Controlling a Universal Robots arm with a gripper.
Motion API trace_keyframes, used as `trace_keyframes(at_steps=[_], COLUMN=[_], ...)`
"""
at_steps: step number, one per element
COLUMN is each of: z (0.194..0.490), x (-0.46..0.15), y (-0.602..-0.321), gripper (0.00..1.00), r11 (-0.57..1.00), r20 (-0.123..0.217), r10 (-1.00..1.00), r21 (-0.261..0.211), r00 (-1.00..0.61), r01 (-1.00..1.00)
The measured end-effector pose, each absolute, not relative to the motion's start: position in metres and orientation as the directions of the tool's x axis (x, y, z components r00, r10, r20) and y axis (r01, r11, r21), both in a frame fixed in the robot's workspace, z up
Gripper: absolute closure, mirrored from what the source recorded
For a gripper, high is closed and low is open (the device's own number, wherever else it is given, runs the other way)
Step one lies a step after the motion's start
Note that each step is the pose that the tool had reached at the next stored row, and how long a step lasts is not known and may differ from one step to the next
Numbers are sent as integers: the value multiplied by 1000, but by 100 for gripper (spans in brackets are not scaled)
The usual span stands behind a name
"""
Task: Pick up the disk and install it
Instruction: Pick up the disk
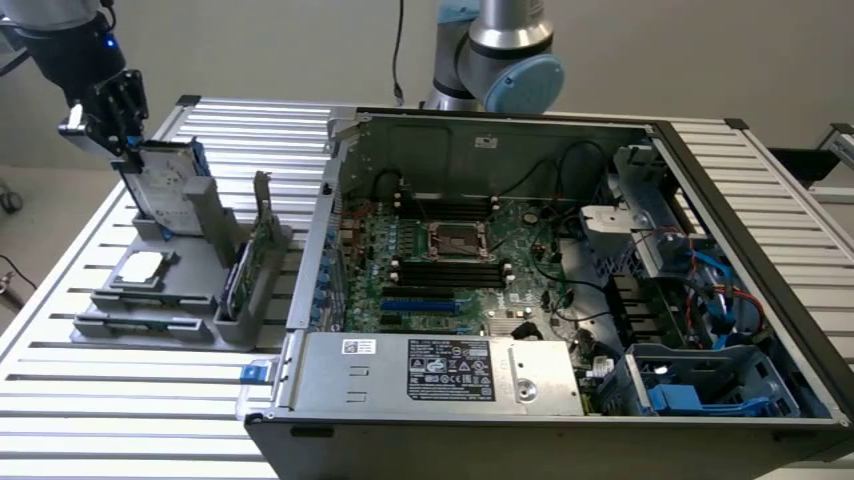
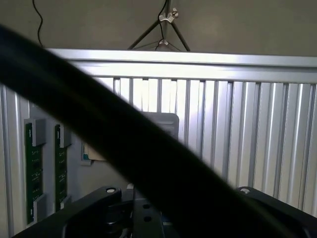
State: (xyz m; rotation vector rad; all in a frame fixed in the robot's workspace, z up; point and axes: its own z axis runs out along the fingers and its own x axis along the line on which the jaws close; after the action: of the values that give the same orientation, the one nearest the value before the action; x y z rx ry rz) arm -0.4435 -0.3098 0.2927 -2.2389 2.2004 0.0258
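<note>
Exterior view | claw [image 1: 128, 140] at disk [image 1: 174, 168] top | white label [image 1: 159, 188] text unreadable

Exterior view: high, far from the gripper [image 1: 127, 132], looking down on the table [image 1: 107, 420]. Wrist view: just behind the gripper, facing the shared tray [image 2: 79, 173] and table.

No text readable; power supply label [image 1: 450, 368] bears print, possibly certification marks, illegible.

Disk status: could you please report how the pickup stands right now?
End effector at the disk's top edge. Disk upright in the grey rack, not yet in the case. No obstacle seen between rack and case.
</note>
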Motion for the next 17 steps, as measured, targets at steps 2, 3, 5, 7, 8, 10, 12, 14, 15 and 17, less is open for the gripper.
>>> trace_keyframes(at_steps=[2, 3, 5, 7, 8, 10, 12, 14, 15, 17], z=[293, 293, 293, 293, 293, 293, 293, 292, 292, 292], x=[-444, -444, -444, -444, -444, -444, -445, -445, -445, -446], y=[-310, -310, -310, -311, -311, -311, -312, -312, -312, -312], gripper=[67, 67, 67, 67, 67, 67, 67, 67, 67, 67], r11=[-17, -17, -17, -17, -17, -17, -17, -17, -18, -17], r20=[-13, -13, -13, -13, -13, -13, -13, -13, -13, -13], r10=[-1000, -1000, -1000, -1000, -1000, -1000, -1000, -1000, -1000, -1000], r21=[10, 10, 10, 10, 10, 10, 10, 10, 10, 10], r00=[17, 17, 17, 17, 17, 17, 17, 17, 17, 17], r01=[-1000, -1000, -1000, -1000, -1000, -1000, -1000, -1000, -1000, -1000])
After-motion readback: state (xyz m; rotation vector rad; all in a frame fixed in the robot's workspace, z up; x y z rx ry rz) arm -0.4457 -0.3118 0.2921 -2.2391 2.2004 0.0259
